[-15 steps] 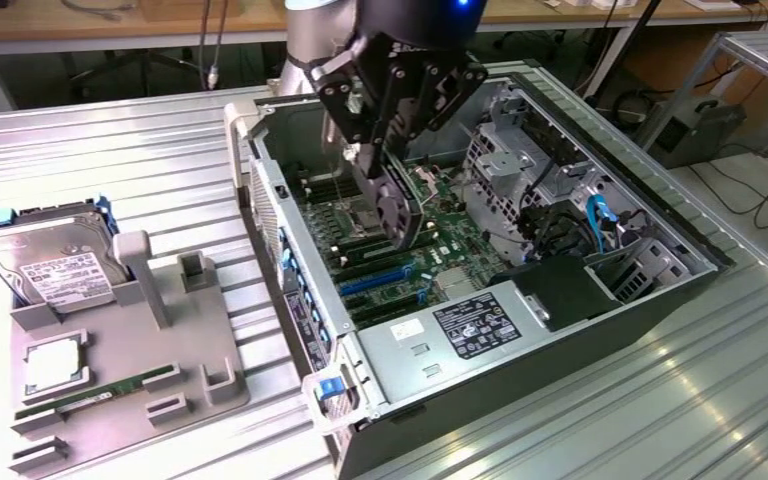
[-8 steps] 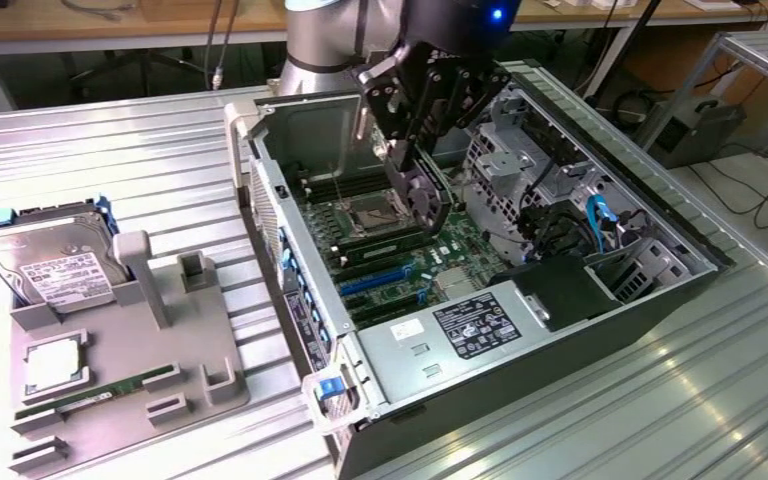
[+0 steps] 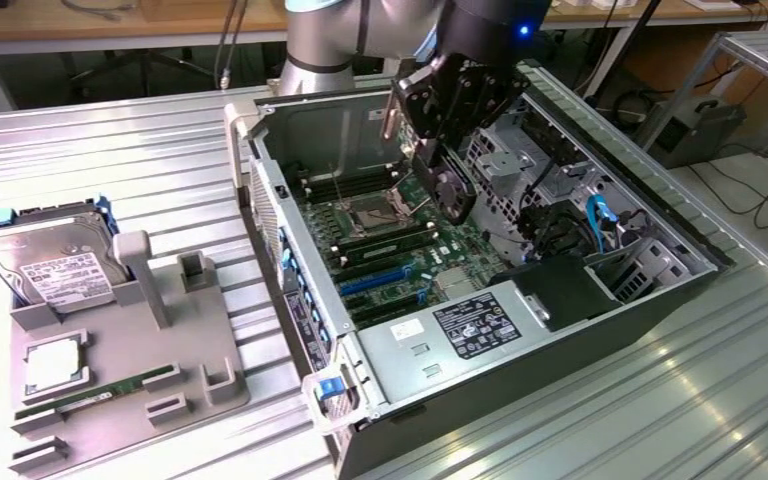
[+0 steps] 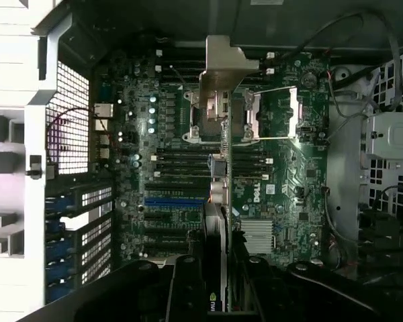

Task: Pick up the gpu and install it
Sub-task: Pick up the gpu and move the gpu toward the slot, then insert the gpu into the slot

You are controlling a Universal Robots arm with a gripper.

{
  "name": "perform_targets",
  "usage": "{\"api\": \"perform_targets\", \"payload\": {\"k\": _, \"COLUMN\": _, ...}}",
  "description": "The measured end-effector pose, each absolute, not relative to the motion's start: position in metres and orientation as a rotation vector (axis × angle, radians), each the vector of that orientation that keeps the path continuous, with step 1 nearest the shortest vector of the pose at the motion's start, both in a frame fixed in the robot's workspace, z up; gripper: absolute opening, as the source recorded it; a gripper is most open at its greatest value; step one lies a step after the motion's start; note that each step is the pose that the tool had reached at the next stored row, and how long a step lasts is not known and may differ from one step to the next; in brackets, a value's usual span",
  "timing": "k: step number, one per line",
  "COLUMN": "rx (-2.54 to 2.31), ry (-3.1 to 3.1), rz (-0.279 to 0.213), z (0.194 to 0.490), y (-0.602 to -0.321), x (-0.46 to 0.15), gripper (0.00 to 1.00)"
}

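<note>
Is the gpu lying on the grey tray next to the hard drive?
No, the gripper holds the gpu up over the motherboard inside the open computer case, away from the grey tray.

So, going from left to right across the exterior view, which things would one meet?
hard drive → CPU socket → gpu → blue cable → dark box

Hard drive [image 3: 51, 268], memory stick [image 3: 97, 389], processor chip [image 3: 53, 366] on grey holder [image 3: 137, 345].
</note>
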State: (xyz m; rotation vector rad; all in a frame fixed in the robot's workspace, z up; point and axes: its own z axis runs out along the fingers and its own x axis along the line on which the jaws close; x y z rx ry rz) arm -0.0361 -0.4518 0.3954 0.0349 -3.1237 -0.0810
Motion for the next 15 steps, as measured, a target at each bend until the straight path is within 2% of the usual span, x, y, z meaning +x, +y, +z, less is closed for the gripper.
{"api": "perform_targets", "payload": {"k": 7, "rx": 0.035, "ry": -3.121, "rz": -0.080, "z": 0.380, "y": -0.452, "x": -0.022, "gripper": 0.26}}
{"api": "perform_targets", "payload": {"k": 15, "rx": 0.035, "ry": -3.118, "rz": -0.081, "z": 0.380, "y": -0.452, "x": -0.021, "gripper": 0.26}}
